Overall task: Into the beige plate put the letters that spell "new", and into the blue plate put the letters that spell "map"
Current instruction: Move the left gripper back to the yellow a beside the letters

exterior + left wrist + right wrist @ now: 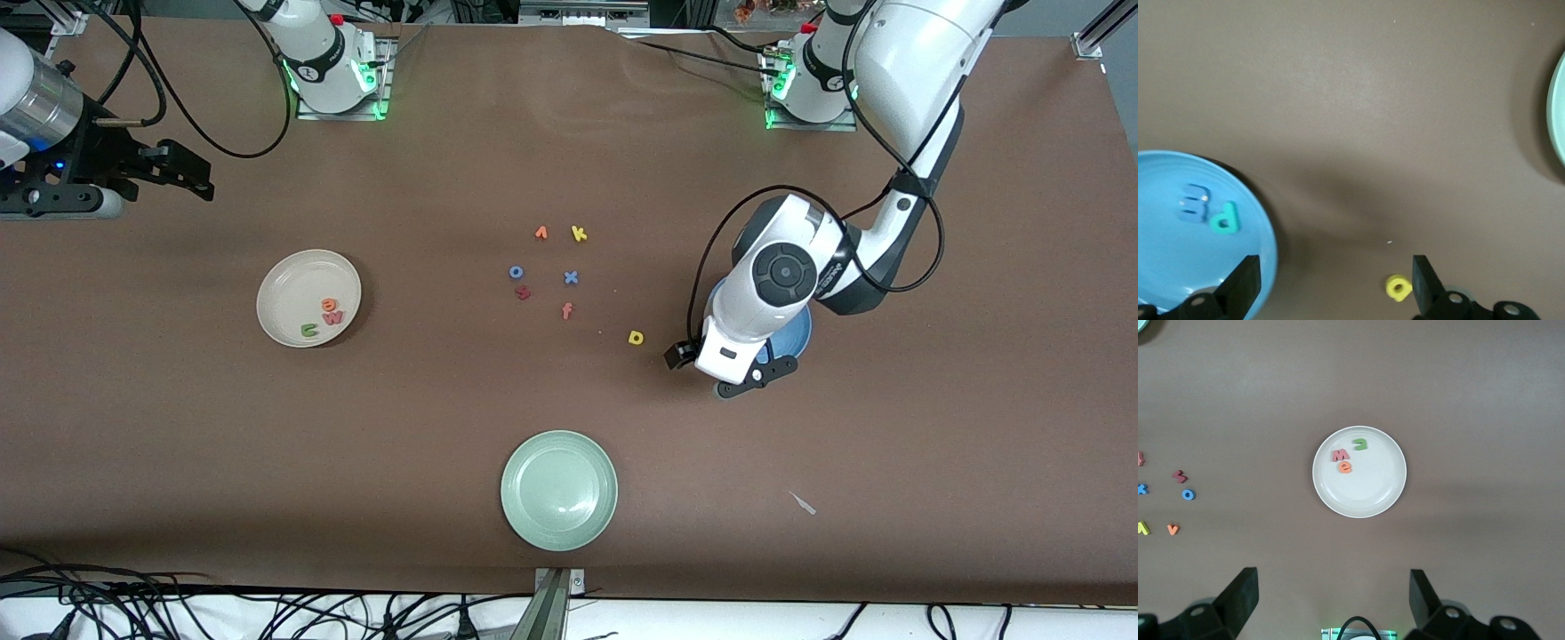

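The beige plate [276,289] lies toward the right arm's end of the desk [933,462] and holds the green n [308,331], the orange e [328,305] and the pinkish-red w [332,317], clustered close together. The blue plate [1165,267] sits toward the left arm's end, mostly hidden under the left arm in the front view; the light-blue m [1193,202] and the teal-green p [1225,217] lie in it, just beside each other. The yellow a [636,337] rests on the bare desk near the blue plate, outside it. The left gripper [1335,283] hangs over the blue plate's edge with its fingers spread wide and nothing between them. The right gripper [1333,600] waits at the right arm's end of the desk, fingers likewise spread and empty.
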Robot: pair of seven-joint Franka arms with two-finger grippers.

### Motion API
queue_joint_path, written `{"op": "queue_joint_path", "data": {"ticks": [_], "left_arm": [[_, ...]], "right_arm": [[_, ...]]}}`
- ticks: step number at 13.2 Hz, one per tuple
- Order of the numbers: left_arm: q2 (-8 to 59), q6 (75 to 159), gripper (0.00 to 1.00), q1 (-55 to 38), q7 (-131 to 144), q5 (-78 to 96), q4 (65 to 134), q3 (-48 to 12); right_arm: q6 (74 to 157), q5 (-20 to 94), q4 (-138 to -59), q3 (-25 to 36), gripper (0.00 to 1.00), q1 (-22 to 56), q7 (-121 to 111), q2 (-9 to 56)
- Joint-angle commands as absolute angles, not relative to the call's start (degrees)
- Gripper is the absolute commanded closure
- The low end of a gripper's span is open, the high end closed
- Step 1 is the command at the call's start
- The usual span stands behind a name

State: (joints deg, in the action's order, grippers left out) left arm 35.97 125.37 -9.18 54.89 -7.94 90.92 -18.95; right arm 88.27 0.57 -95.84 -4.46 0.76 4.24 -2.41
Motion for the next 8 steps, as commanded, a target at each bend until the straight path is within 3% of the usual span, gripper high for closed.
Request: {"op": "queue_joint_path", "data": {"ticks": [1,8], "left_arm": [[41.7,123.7,0.00,-12.2,62.5,-7.2,84.4,-18.5],[45.3,123.7,0.00,-13.8,69.8,-7.3,81.5,-18.2]], "right_arm": [[88.3,-0.1,-96.0,-5.0,0.00,0.2,4.7,-3.0],[88.4,-0.1,-95.9,-5.0,0.00,0.2,4.7,-3.0]]}}
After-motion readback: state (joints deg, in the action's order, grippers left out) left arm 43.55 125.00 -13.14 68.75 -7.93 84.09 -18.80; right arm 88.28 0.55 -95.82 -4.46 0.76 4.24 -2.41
